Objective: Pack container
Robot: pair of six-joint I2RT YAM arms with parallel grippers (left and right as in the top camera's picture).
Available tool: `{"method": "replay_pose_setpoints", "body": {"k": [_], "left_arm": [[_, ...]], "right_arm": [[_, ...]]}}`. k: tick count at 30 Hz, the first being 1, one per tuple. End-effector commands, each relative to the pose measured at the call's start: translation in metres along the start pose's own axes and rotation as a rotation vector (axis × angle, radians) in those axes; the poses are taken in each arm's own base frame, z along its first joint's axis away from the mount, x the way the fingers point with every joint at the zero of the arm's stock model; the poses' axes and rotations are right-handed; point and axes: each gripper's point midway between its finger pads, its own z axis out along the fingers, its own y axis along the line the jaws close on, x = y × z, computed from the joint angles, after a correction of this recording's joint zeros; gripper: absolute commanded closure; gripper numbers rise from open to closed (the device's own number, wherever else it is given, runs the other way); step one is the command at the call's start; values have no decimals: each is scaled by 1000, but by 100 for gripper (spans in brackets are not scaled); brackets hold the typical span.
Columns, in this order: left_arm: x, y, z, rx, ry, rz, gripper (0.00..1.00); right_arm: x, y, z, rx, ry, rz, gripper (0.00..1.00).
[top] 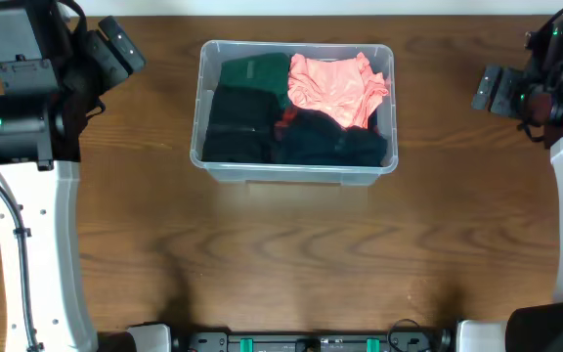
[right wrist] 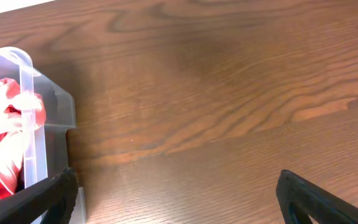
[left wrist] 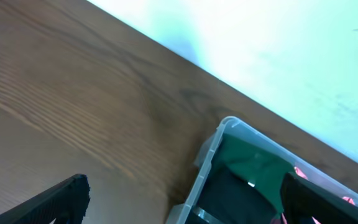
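The container (top: 297, 168) is sitting mid-table on the wooden table (top: 281, 254), toward the far edge, and it is holding clothing nearly up to its rim. A green garment (top: 254, 70) is lying in its far left corner, and a crumpled coral-pink garment (top: 335, 88) is filling the far right. Black fabric (top: 235, 125) is taking the near left and dark navy cloth (top: 338, 145) the near right (a sliver of red (top: 286, 117) is peeking out between them).

The left gripper (top: 123, 51) is hanging over the far left of the table, well apart from the container, with its fingers (left wrist: 61, 199) spread wide and gripping nothing. The right gripper (top: 490, 90) is hovering at the far right, likewise well apart, with its fingers (right wrist: 316, 199) gaping wide and empty. Bare wood is stretching across the whole near half of the table and down both sides of the container. The table's far edge is running close behind the container's far wall.
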Motion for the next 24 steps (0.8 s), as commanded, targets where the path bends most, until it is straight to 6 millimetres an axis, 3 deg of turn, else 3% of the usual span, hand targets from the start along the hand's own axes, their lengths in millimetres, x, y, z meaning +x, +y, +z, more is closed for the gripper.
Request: {"method": "replay_pose_setpoints", "body": {"k": [1, 8, 13, 18, 24], "left_arm": [[-2, 0, -2, 3, -7, -29, 2], [-2, 0, -2, 2, -7, -28, 2], [10, 8, -3, -32, 41, -11, 2], [10, 4, -21, 12, -5, 12, 2], [17, -26, -56, 253, -178, 346, 2]], "right_arm": [[0, -3, 1, 12, 2, 10, 1], [0, 0, 2, 8, 3, 5, 1], [0, -1, 2, 9, 3, 5, 1], [0, 0, 2, 8, 3, 5, 1], [0, 0, 2, 8, 3, 5, 1]]}}
